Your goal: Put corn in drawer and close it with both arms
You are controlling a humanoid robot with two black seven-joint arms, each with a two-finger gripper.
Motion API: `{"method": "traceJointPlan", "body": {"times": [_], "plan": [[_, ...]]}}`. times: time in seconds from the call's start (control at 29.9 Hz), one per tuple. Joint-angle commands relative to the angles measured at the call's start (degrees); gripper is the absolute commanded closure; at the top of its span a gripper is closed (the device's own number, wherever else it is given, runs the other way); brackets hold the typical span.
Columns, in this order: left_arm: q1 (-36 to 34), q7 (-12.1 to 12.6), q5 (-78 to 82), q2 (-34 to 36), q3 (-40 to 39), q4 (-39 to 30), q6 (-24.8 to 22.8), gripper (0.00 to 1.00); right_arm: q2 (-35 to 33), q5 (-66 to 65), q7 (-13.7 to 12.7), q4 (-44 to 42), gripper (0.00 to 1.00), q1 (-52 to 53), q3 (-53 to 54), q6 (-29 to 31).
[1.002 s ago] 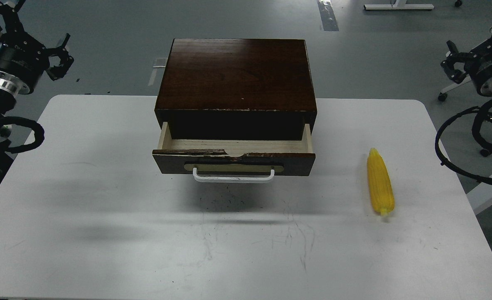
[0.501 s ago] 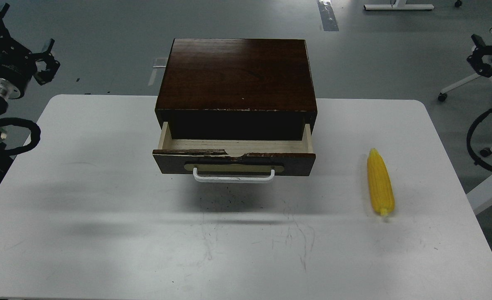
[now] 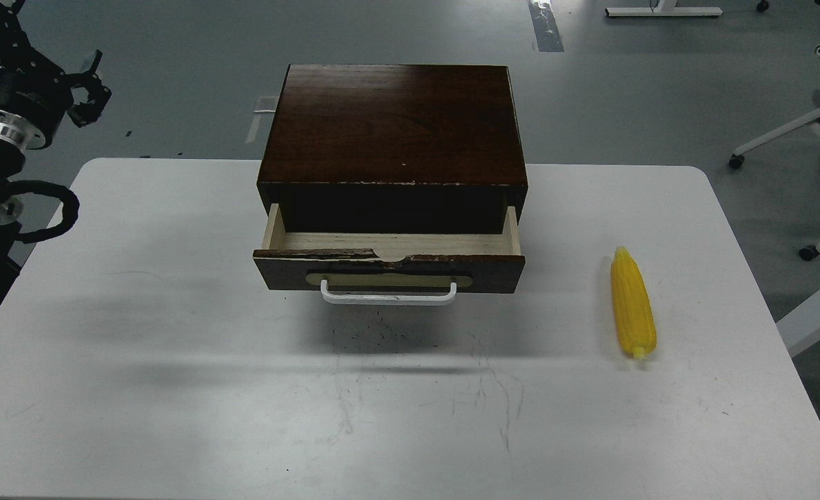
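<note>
The corn [image 3: 633, 303] lies near the surface's [image 3: 173, 389] right edge, beside the open drawer [image 3: 389, 260]. Left gripper [image 3: 90, 90] jaws: open; right one is unseen

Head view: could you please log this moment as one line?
corn: on table, right | drawer: open, empty | left gripper: raised, open | right gripper: out of view

A grey smooth floor [image 3: 632, 104] fills the room beyond the white table [image 3: 173, 389], whose top is scuffed with dark scratches near its middle and carries soft shadows. A strip of grey tape [image 3: 547, 26] lies on the floor at the far side. White chair legs on castors [image 3: 798, 132] stand at the right edge, and a white base bar [image 3: 663, 11] lies at the top.
</note>
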Motion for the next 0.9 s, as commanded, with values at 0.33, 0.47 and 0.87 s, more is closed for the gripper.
{"method": "traceJointPlan", "body": {"times": [0.33,0.47,0.87], "plan": [[-0.6,-0.7,1.0,0.5,-0.1,0.0,0.0,0.02,-11.7,-22.8,-11.0,42.6,0.0,0.1,-0.6,0.0],[-0.6,-0.8,0.9,0.7,-0.1,0.0,0.0,0.02,-12.0,-32.1,-13.8,51.3,0.0,-2.7,-1.3,0.0],[-0.2,-0.8,0.8,1.6,-0.2,0.7,0.0,0.02,-8.7,-42.0,-20.4,54.7,0.0,-12.4,-1.9,0.0]]}}
